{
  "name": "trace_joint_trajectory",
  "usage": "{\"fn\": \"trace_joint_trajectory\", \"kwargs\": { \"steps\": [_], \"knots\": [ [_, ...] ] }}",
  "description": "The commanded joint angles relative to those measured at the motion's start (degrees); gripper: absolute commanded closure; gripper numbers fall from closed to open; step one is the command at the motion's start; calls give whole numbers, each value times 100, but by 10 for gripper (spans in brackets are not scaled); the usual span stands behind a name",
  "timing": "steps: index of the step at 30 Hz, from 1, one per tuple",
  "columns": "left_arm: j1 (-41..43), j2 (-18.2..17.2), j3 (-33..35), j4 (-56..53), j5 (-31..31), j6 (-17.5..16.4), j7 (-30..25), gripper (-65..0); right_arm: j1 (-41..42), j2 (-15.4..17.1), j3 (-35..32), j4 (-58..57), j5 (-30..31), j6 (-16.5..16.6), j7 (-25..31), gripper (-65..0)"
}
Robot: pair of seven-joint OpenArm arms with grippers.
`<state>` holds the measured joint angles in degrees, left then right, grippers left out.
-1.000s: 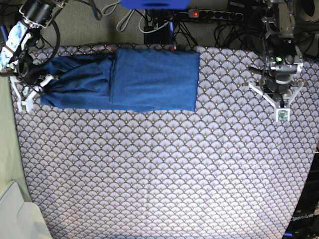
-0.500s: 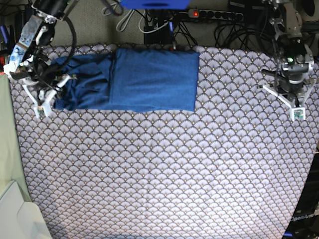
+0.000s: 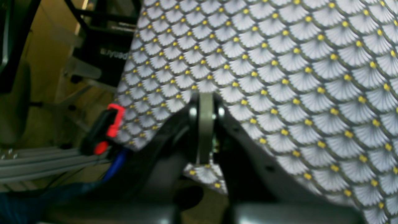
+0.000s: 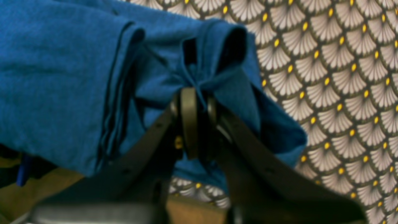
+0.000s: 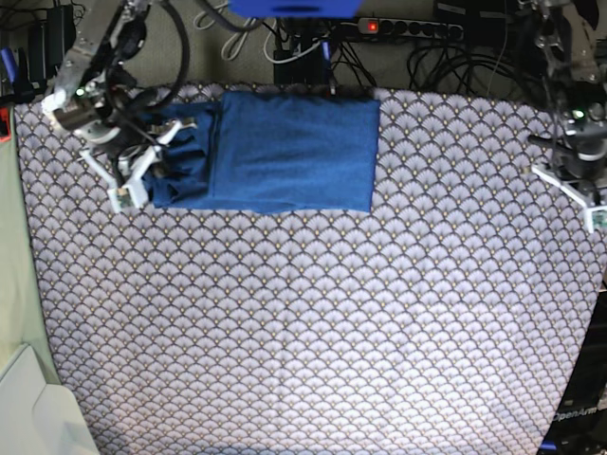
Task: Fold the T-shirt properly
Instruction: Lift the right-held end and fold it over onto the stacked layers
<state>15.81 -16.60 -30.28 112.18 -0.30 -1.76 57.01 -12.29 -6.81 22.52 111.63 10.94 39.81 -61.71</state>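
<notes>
Basically, left wrist view first: the left claw (image 3: 205, 130) is clenched with nothing between its pads, only the scallop-patterned tablecloth (image 3: 295, 77) under it. It sits at the cloth's edge, with a red-and-black clip (image 3: 107, 129) just beside that edge. Likely parked out of the way so the other arm can work alone.

Right wrist view: the right claw (image 4: 196, 121) is pinched tight on a bunched bit of the T-shirt (image 4: 62, 77). Fabric puckers into a small knot right at the pads, and layered edges hang to the side of that knot. The pinch gathers several layers, probably so the whole sleeve end travels together rather than one ply sliding off. Tablecloth (image 4: 326, 77) shows beyond the fabric, so the held part looks lifted off the table, though I can't be sure.

Base view: the T-shirt (image 5: 294, 152) lies at the far edge of the tablecloth (image 5: 313, 332), main body flat and rectangular. The right claw (image 5: 133, 185) is at the shirt's crumpled end, the side away from the left claw (image 5: 593, 204), which hangs well apart from the shirt near the opposite cloth edge. My read: the crumpled end is being carried over the flat body to make the next fold; that fold is not finished. Risk: the bunch lands wrinkled.
</notes>
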Motion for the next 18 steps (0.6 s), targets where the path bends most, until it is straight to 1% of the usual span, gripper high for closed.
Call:
{"fn": "trace_joint_trajectory", "kwargs": {
  "steps": [1,4,7,18],
  "knots": [
    [-30,-103,-106,101,60,22,-88,-1,-23,-71,-138,111,132,19,127,0],
    [-47,-111,-229,101,60,13,-88,-1,-85,-141,-490,111,150,19,127,0],
    [-30,-217,-273,92,60,13,-88,-1,-129,-219,-806,138,159,19,127,0],
    [-30,-191,-299,83,60,13,-88,-1,29,-219,-1263,278,176,19,119,0]
  ]
}}
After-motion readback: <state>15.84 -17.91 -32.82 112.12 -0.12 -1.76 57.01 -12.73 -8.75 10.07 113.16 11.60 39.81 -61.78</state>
